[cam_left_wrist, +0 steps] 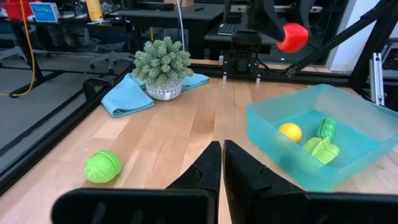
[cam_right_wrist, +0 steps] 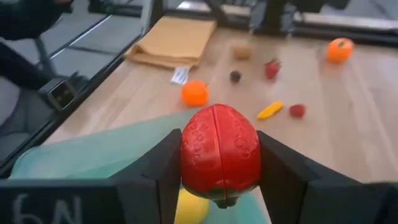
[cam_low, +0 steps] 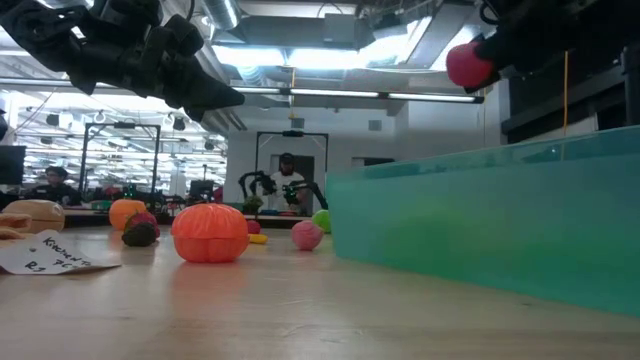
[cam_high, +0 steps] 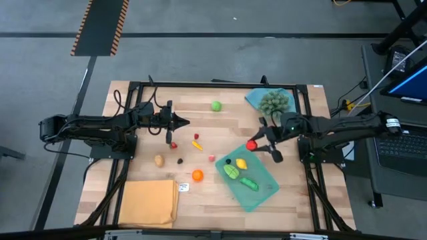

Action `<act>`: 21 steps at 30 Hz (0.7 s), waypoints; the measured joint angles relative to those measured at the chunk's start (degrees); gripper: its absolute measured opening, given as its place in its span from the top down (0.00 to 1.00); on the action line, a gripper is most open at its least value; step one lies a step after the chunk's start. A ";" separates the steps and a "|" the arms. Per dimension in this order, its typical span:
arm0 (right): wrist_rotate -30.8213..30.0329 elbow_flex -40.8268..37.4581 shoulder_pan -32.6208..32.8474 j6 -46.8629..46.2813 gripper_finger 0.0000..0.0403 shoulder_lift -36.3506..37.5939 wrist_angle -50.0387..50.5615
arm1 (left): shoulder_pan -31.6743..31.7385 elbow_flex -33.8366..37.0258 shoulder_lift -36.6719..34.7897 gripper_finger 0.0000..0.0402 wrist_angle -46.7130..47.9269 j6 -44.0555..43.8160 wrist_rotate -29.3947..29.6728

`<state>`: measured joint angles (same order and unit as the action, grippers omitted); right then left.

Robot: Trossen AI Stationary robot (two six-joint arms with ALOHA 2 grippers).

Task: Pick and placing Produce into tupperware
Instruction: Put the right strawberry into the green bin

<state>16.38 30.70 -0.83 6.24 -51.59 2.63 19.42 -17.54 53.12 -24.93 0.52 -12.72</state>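
Observation:
My right gripper point(cam_high: 254, 144) is shut on a red produce piece point(cam_right_wrist: 219, 158) and holds it above the far corner of the teal tupperware point(cam_high: 261, 195). In the tupperware lie a yellow piece point(cam_high: 241, 163) and two green pieces point(cam_high: 231, 171). My left gripper point(cam_high: 181, 122) hangs shut and empty above the table's left half. Below and beside it loose produce rests on the wood: a green ball point(cam_high: 216, 105), a red piece point(cam_high: 173, 145), a tan one point(cam_high: 159, 160), an orange one point(cam_high: 197, 175) and several more. My right gripper pinches the red piece between its two fingers point(cam_right_wrist: 158, 171), one on each of its rounded sides point(cam_right_wrist: 189, 155). The fingers come from the table's right side, slanting a little downward. The piece is lifted clear, above the tupperware's rim point(cam_right_wrist: 93, 152).
A folded orange-yellow cloth point(cam_high: 150, 202) with a small paper tag point(cam_high: 183, 188) beside it lies at the near left. A blue cloth point(cam_high: 257, 100) with a spiky grey-green plant in a white pot on it lies at the far right. A black frame point(cam_high: 200, 85) borders the table.

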 joint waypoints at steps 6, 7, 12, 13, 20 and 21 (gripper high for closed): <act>-0.03 0.00 3.83 0.00 0.57 0.00 1.79 | 0.00 0.00 0.00 0.94 0.00 0.06 -0.01; -0.04 0.00 4.43 -0.02 0.57 0.00 2.08 | 0.00 0.00 0.00 0.94 0.01 0.06 0.01; -2.10 1.29 6.93 -1.67 0.57 -0.02 5.98 | 0.00 0.00 0.00 0.95 0.02 0.08 -0.01; -3.30 1.98 7.51 -1.79 0.57 -0.02 7.87 | 0.00 0.00 0.00 0.95 0.00 0.08 0.01; -6.23 6.54 11.86 -1.49 0.57 -1.90 15.16 | 0.00 0.00 0.00 1.00 0.02 0.01 -0.01; -6.24 7.37 12.44 -1.47 0.57 -2.59 16.23 | 0.00 0.00 0.00 0.99 0.02 0.01 0.00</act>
<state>10.14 38.06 11.60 4.77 -54.19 18.86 19.42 -17.54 53.12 -24.91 0.53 -12.72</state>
